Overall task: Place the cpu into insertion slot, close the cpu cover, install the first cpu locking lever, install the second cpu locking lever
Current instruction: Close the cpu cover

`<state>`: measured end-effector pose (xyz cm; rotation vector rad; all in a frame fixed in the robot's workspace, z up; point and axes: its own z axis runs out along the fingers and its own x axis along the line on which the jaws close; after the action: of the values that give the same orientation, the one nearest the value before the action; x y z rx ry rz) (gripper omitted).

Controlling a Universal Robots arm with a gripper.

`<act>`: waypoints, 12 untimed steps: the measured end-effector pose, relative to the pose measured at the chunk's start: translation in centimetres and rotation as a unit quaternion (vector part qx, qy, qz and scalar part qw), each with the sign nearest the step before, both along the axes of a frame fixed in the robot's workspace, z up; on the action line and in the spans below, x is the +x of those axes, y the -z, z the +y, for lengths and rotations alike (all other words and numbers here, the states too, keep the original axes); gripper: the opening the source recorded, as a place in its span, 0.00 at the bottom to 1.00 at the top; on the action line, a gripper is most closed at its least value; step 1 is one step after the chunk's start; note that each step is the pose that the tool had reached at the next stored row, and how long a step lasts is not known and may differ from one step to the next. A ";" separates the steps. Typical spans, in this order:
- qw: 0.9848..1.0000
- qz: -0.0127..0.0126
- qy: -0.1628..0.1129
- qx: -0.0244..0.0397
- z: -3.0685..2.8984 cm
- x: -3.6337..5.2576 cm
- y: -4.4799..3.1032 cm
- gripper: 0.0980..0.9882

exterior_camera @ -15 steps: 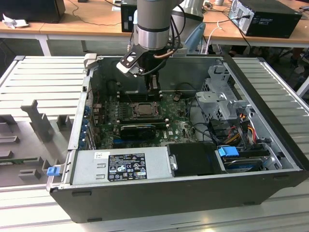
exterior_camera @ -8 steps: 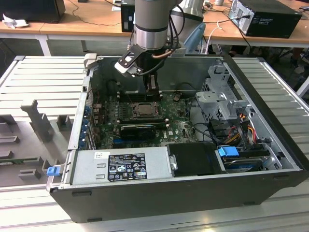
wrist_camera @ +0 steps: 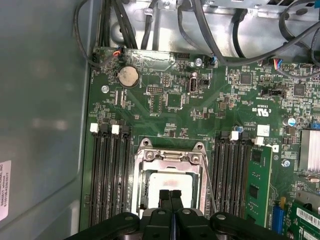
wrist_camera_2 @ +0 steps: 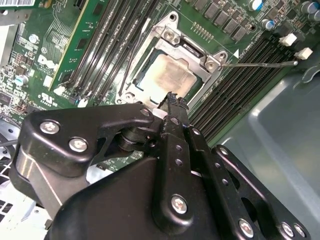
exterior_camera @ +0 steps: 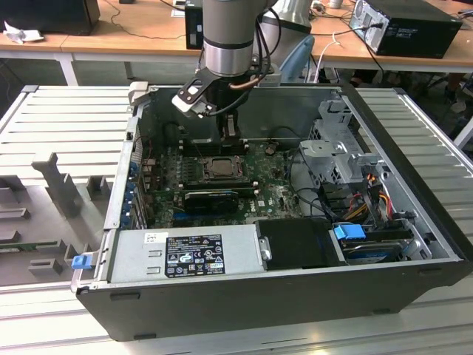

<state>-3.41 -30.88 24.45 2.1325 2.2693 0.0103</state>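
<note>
The cpu (wrist_camera: 170,182) sits in the insertion slot (wrist_camera: 141,190), memory slots (wrist_camera: 107,180) flanking both sides.

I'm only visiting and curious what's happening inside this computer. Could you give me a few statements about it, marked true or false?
1. The cpu sits in the insertion slot. True.
2. The tool is gripping the cpu. False: it is shut on nothing, close over the slot.
3. The cpu cover lies flat around the cpu. True.
4. The computer case is closed up. False: its side is open, with the green board in view.
</note>
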 end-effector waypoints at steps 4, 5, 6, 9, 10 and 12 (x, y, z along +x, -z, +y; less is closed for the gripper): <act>1.000 0.000 0.000 0.000 0.00 -0.59 0.00 0.01; 1.000 0.000 0.000 0.000 0.00 -0.74 0.00 0.01; 1.000 0.000 0.000 0.000 0.00 -0.82 0.00 0.01; 1.000 0.000 0.000 0.000 0.00 -1.23 0.00 0.01; 1.000 0.000 0.000 0.000 0.00 -1.34 0.00 0.01; 1.000 0.000 0.000 0.000 0.00 -1.42 0.00 0.01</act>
<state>-4.83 -30.88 24.45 2.1329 2.2696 0.0112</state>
